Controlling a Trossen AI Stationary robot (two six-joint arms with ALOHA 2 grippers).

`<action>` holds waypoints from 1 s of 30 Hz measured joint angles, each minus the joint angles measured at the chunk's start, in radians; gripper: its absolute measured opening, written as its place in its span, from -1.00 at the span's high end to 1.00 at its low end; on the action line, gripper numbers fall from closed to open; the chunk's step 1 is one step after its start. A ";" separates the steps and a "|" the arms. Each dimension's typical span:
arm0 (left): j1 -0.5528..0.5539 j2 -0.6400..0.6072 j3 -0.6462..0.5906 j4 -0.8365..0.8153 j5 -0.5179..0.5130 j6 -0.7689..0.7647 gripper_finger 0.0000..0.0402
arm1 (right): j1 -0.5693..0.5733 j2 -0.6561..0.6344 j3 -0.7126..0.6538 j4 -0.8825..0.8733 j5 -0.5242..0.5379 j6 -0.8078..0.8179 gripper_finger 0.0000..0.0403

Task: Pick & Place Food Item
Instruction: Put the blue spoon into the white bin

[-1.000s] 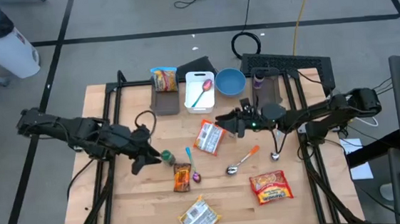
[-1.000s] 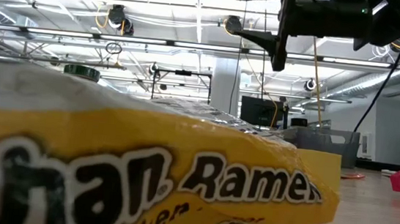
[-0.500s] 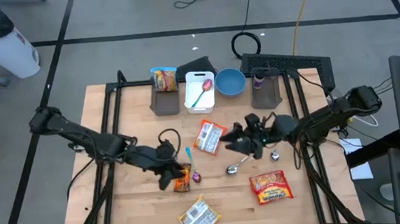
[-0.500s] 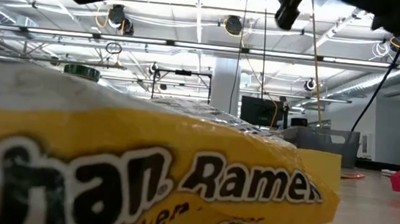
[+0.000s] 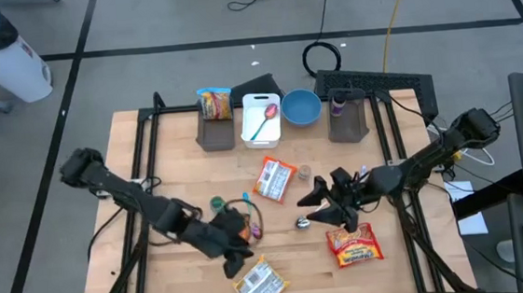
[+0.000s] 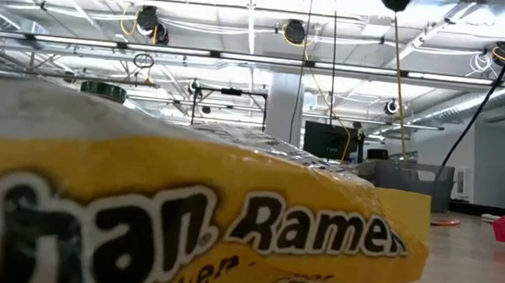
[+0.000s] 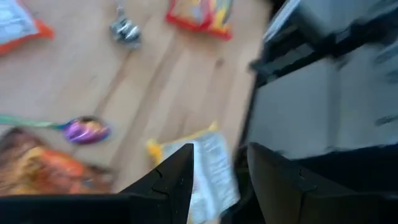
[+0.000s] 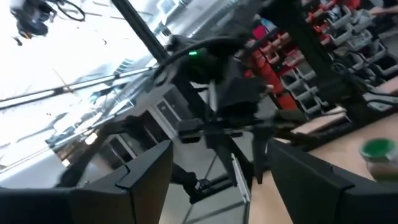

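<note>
Left gripper (image 5: 239, 252) hangs well above the wooden surface (image 5: 165, 173), fingers parted with nothing between them, still some way from the yellow ramen packet (image 5: 257, 283) at the near edge. Right gripper (image 5: 315, 203) hovers wide open and empty, beside the metal spoon (image 5: 302, 223) and the red ramen packet (image 5: 352, 243).

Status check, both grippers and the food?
Left gripper open, empty, some way from yellow ramen packet. Right gripper open, empty, near red packet. Purple spoon close by.
</note>
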 joint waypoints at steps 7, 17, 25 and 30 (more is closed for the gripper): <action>-0.004 0.222 0.319 -0.347 -0.073 0.113 0.22 | 0.000 -0.001 0.000 0.002 0.021 -0.022 -0.26; -0.037 0.382 0.417 -0.561 -0.254 0.163 0.22 | 0.000 -0.066 0.000 -0.016 0.264 -0.091 -0.26; -0.063 0.473 0.417 -0.549 -0.311 0.196 0.22 | 0.000 -0.302 0.000 -0.233 0.383 -0.195 -0.26; -0.041 0.519 0.417 -0.460 -0.268 0.249 0.22 | 0.000 -0.411 0.000 -0.385 0.423 -0.216 -0.26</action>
